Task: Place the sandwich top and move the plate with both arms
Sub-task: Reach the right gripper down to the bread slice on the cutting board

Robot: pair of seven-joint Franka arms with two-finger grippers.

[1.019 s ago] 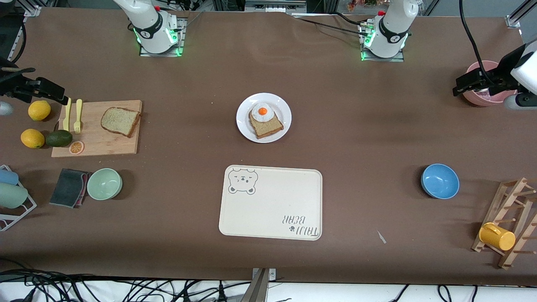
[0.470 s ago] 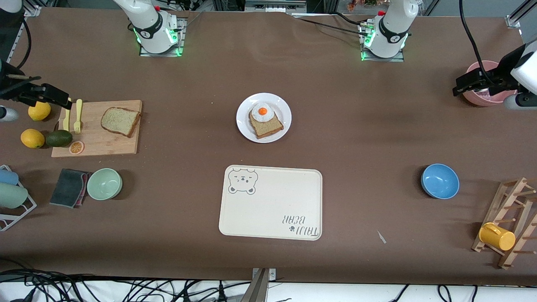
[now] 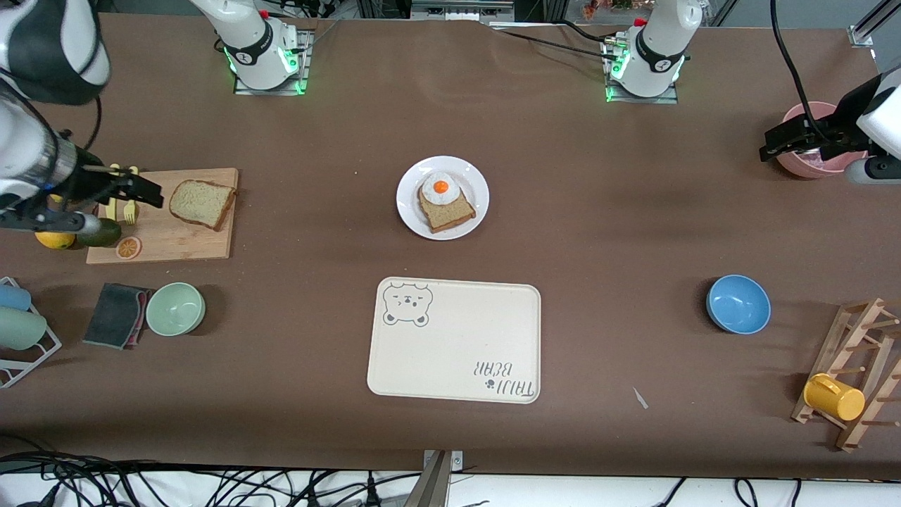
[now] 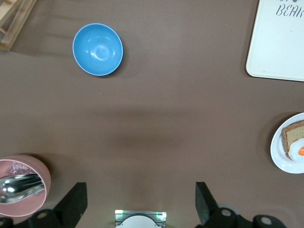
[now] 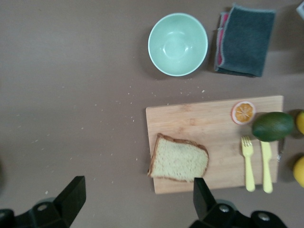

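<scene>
The sandwich top (image 3: 202, 203) is a bare tan bread slice lying on a wooden cutting board (image 3: 169, 243) toward the right arm's end of the table. In the right wrist view the sandwich top (image 5: 179, 160) lies flat near the board's edge. The white plate (image 3: 412, 208) sits mid-table and carries a second slice topped with a fried egg (image 3: 440, 189). My right gripper (image 3: 141, 189) hangs open over the board's fork end, beside the bread; its empty fingers (image 5: 73, 192) frame the table. My left gripper (image 3: 774, 141) waits open and empty over a pink bowl (image 3: 809, 167).
On and beside the board lie yellow cutlery (image 5: 247, 161), an avocado (image 5: 272, 126), an orange slice (image 3: 128, 247) and lemons (image 3: 55, 239). A green bowl (image 3: 175, 308) and folded cloth (image 3: 115, 315) sit nearer the camera. A bear-printed tray (image 3: 454, 340), blue bowl (image 3: 738, 303) and mug rack (image 3: 855, 373) stand nearer too.
The right arm has swung in from the table's end, carrying its open gripper over the cutting board toward the bread. The left arm has not moved.
</scene>
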